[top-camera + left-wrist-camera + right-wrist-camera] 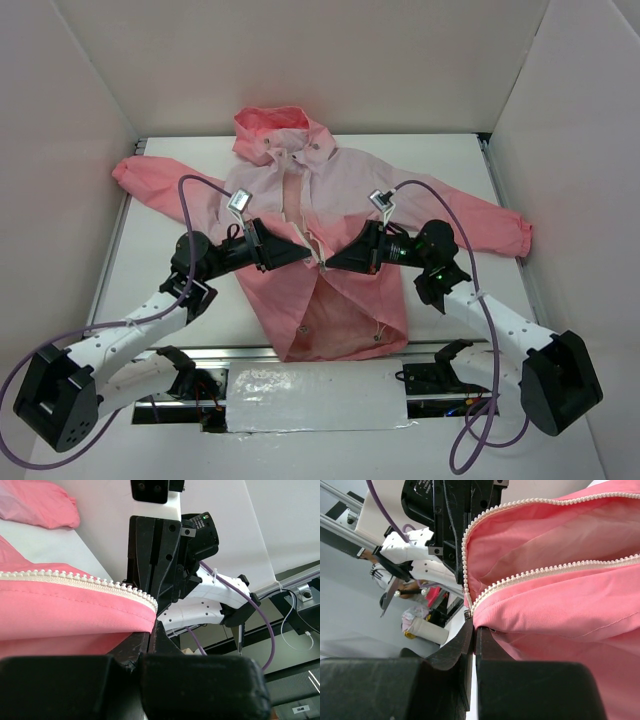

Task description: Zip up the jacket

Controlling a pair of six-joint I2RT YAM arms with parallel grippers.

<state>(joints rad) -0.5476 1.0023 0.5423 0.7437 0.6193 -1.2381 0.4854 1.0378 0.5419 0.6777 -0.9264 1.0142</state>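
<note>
Jacket (345, 185): spread flat on the tabletop (450, 165); hood at 12 o'clock, hem at 6 o'clock
Left end effector (303, 254): at mid-front; fingers pressed together, pinching the jacket's toothed edge
Right end effector (334, 262): just beside it at 3 o'clock; pressed together, pinching where 2 white zipper (535, 572) rows meet

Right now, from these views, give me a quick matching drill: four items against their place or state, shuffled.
1 hood
2 zipper
3 sleeves
4 left gripper

A clamped on the jacket at mid-front
B spread out to either side
C white, tooth rows parted
D farthest from the robot

Pairs: 1-D, 2-C, 3-B, 4-A
</note>
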